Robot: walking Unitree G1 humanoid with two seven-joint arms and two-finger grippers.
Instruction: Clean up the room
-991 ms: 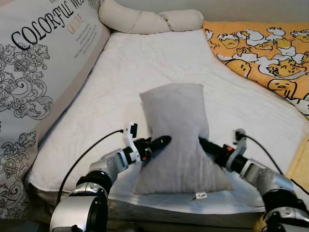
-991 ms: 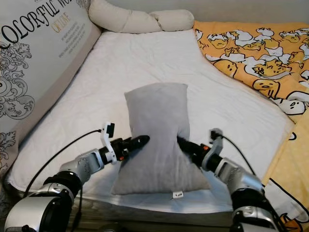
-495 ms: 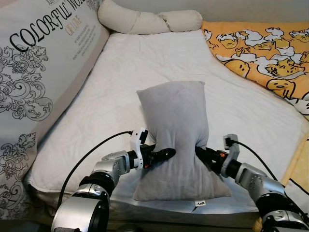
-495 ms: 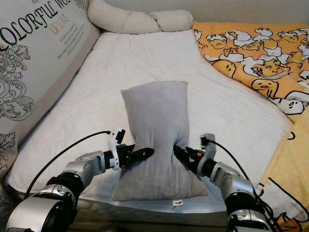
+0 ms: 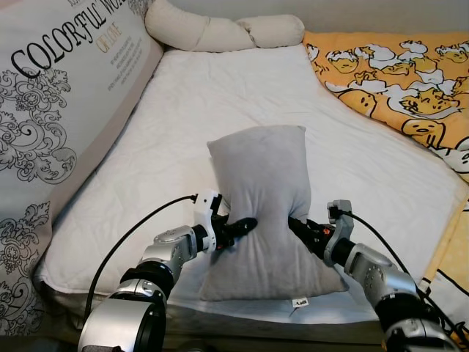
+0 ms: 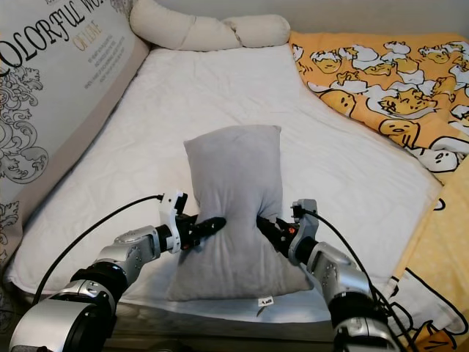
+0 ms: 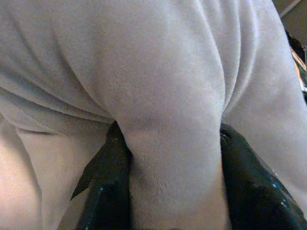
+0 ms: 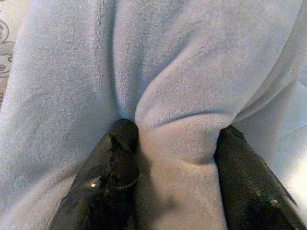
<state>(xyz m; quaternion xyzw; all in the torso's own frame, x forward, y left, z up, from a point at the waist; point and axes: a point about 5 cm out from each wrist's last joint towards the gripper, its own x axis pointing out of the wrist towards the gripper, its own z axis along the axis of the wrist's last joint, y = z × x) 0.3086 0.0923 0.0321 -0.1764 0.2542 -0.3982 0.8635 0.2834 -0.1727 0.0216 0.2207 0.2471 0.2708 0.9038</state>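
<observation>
Left wrist view has the two black fingers [image 7: 108,191] closed around a thick fold of the grey pillow [image 7: 158,86], plush bulging up between them. The right wrist view tells the same story from the other side: two fingers [image 8: 110,177] pinching a ridge of the same soft fabric.

From the head, the left gripper [image 5: 242,226] bites into the pillow's left edge and the right gripper [image 5: 299,226] into its right edge, both at about the same height, so the pillow is squeezed to a waist between them. It is one grey pillow [image 5: 264,198], lying nearly flat on the near part of the white mattress [image 5: 220,95], with a small tag [image 5: 299,301] at its bottom corner.

Two silver arms, one thin black cable looping off each wrist.

Around it: one long cream knotted cushion [image 5: 220,31] lying across the far end of the bed, one yellow cartoon-print blanket [image 5: 396,81] spread over the right side, and one large cushion printed with lettering and grey scrollwork [image 5: 51,110] leaning along the left. Nothing lies between the pillow and the far cushion but bare sheet.
</observation>
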